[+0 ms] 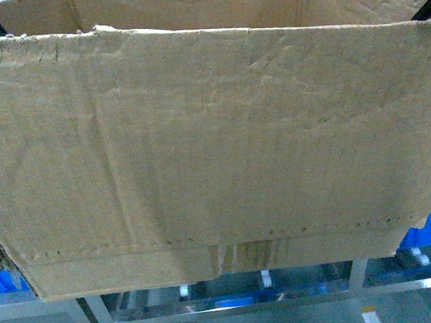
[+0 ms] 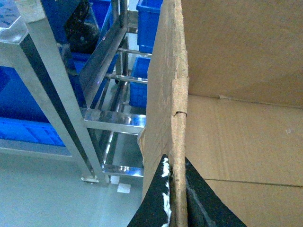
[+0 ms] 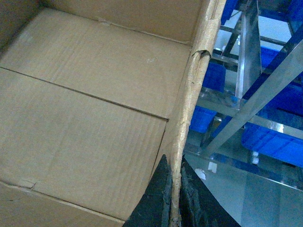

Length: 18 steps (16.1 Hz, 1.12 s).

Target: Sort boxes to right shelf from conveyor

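The head view is filled by the carton (image 1: 213,145), its near wall with a perforated line and tape patch low down, above the steel shelf (image 1: 244,295); neither gripper shows there. The wrist views show them: the left gripper (image 2: 176,198) pinches the carton's left wall, the right gripper (image 3: 174,196) its right wall, blue bins (image 3: 270,137) beyond.

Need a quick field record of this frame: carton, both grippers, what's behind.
carton: brown cardboard, open top, ragged edges, empty inside, fills head view
left gripper: shut on carton side wall, one finger each side
right gripper: shut on opposite wall, same pinch
steel rack: shiny, below and behind carton
blue bins: on rack shelves
conveyor: not in view
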### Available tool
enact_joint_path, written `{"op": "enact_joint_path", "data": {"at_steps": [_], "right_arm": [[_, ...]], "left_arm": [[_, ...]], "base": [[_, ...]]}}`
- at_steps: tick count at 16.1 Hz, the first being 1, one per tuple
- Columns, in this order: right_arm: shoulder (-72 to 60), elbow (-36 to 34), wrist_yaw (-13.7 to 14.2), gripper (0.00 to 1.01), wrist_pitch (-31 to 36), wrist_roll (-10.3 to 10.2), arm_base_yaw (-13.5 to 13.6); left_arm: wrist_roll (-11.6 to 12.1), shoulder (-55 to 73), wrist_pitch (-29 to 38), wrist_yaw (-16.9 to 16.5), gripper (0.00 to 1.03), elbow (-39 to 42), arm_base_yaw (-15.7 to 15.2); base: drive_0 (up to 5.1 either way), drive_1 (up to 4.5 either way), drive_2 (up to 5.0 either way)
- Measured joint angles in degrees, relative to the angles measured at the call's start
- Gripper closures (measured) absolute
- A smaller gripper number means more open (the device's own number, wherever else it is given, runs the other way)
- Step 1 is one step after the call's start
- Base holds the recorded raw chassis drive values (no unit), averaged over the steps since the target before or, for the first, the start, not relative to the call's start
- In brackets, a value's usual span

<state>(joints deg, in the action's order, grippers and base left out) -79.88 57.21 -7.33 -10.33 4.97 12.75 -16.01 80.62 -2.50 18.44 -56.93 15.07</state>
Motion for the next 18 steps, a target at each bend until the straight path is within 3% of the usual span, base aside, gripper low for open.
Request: {"op": "enact_joint_path", "data": {"at_steps": [11,18], "right_arm": [[0.11,-0.07,0.02,0.99,-0.31,0.00,0.00],[0.04,-0.07,0.00,0.99,-0.13,0.00,0.00]], "left_arm": [[0.00,0.00,-0.28,-0.04,1.01,0.00,0.02],[0.00,0.00,-0.11,-0.02,1.01,0.00,0.02]], "base": [[0.0,0.00,0.0],[-0.1,4.04,-4.3]]}}
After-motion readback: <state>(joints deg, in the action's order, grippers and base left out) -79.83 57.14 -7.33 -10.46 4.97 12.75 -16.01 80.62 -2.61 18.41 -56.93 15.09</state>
